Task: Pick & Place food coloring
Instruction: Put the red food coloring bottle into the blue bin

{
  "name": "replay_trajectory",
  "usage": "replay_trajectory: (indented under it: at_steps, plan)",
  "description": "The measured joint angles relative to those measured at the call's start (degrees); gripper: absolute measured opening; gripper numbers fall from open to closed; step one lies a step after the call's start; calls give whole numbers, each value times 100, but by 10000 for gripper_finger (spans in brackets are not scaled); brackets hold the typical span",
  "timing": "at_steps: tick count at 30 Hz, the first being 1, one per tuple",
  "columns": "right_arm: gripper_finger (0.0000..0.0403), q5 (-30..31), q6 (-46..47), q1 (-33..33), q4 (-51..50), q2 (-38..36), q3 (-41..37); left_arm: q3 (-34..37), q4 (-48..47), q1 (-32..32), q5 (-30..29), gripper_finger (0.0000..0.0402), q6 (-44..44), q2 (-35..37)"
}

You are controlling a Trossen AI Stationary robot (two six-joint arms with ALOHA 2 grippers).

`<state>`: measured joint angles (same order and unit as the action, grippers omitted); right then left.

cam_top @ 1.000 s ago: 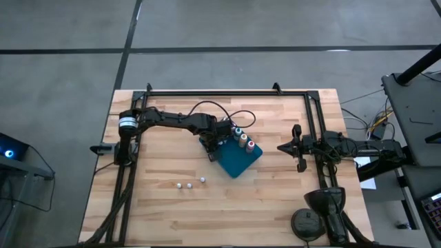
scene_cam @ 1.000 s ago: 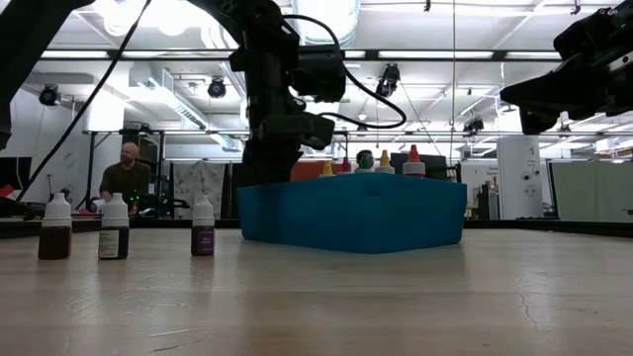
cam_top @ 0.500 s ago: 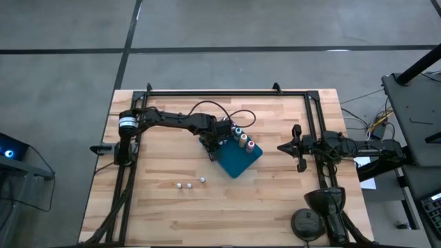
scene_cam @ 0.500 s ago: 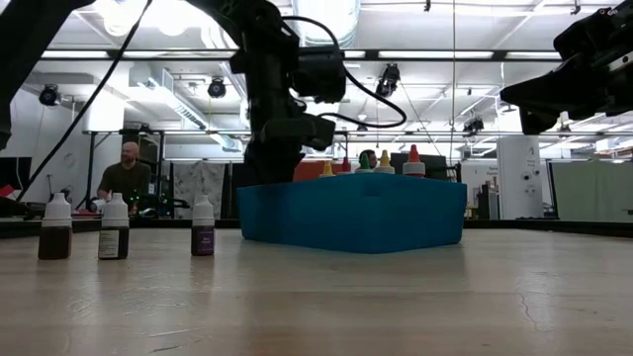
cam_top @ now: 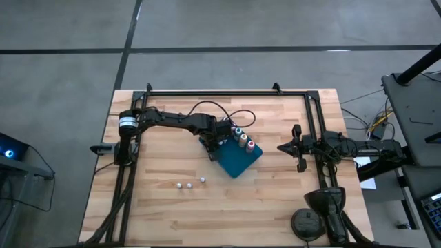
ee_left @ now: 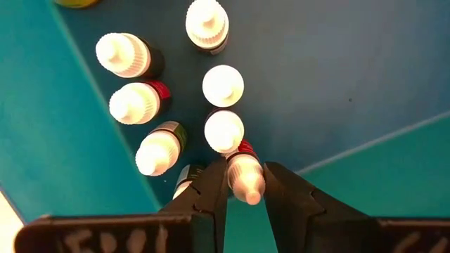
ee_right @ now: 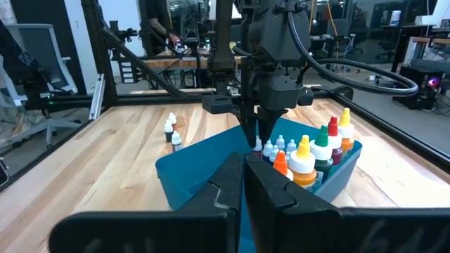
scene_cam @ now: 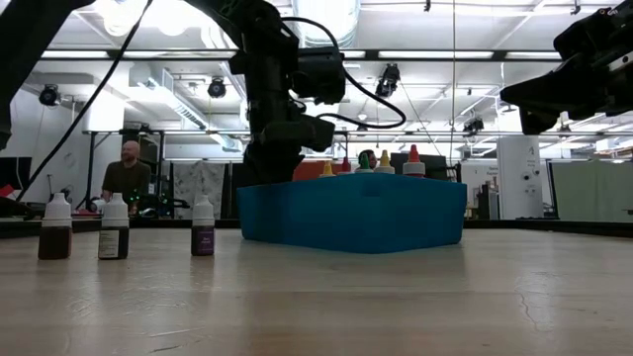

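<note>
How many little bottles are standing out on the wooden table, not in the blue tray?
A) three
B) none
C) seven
A: the low view shows three small white-topped bottles upright in a row on the table, apart from the blue tray, and the high view shows the same three white tops.
</note>
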<state>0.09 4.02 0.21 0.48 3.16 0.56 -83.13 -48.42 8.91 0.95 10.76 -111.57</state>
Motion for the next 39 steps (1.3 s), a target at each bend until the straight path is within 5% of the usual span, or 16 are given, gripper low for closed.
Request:
replay_trajectory:
  at_steps: [39]
  plan:
    - [9, 1, 2, 0, -2, 0, 0, 0, 0, 0, 3, 71, -63, 2]
